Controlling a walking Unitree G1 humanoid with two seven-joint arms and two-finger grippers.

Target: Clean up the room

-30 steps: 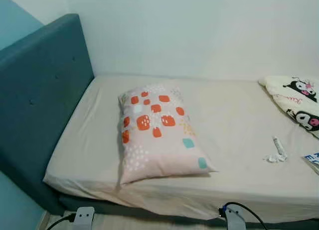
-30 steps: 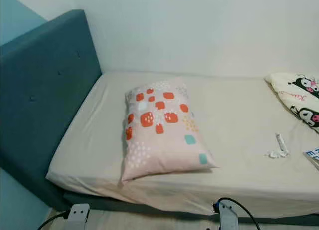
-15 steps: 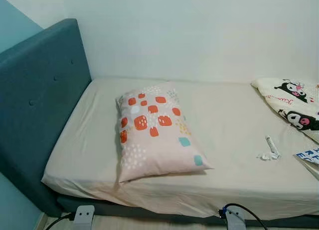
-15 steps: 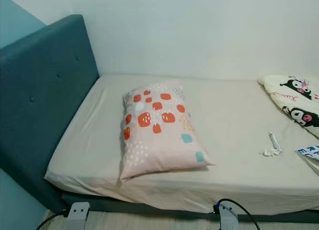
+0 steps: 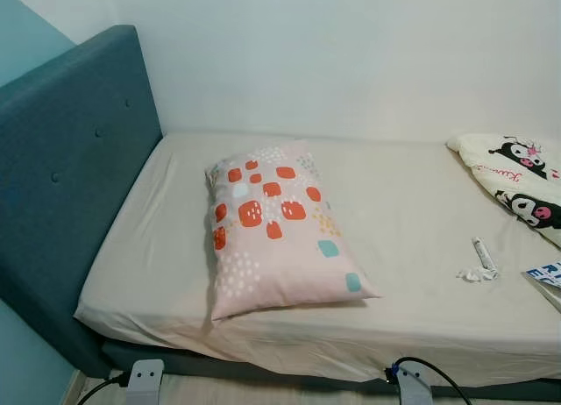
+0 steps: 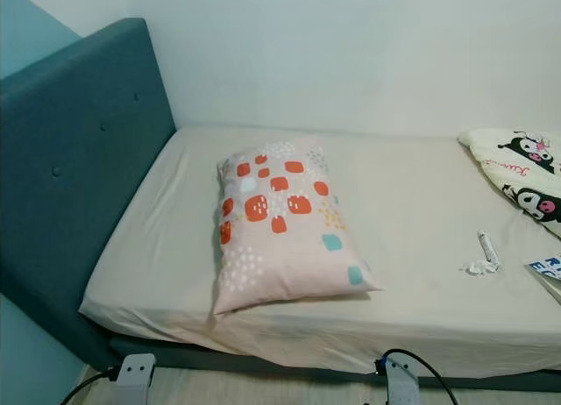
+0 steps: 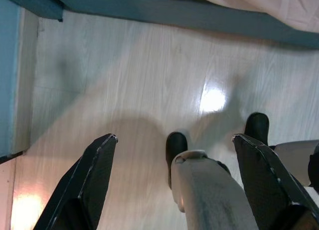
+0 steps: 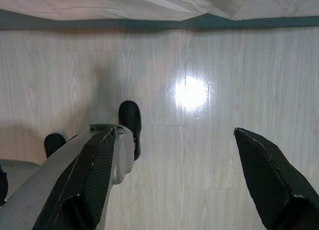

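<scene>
- Bed (image 5: 412, 212) with beige sheet ahead; teal padded headboard (image 5: 70, 177) on the left; white wall behind.
- Patterned pillow (image 5: 279, 230) lying flat on the sheet, left of centre, long side running front to back; orange squares toward the wall end, teal squares near the front corner.
- Small white tube (image 5: 484, 255) with a crumpled scrap (image 5: 473, 273) touching it, on the sheet well right of the pillow.
- Cartoon-print blanket (image 5: 517, 179) bunched at the far right; blue-printed paper (image 5: 548, 278) at the right edge, just beside the tube.
- Left gripper (image 7: 187, 180) hanging over pale wood floor (image 7: 124, 80), fingers spread wide, holding nothing; robot's black feet below.
- Right gripper (image 8: 192, 177) likewise low over the floor, fingers wide apart, holding nothing; bed edge beyond.
</scene>
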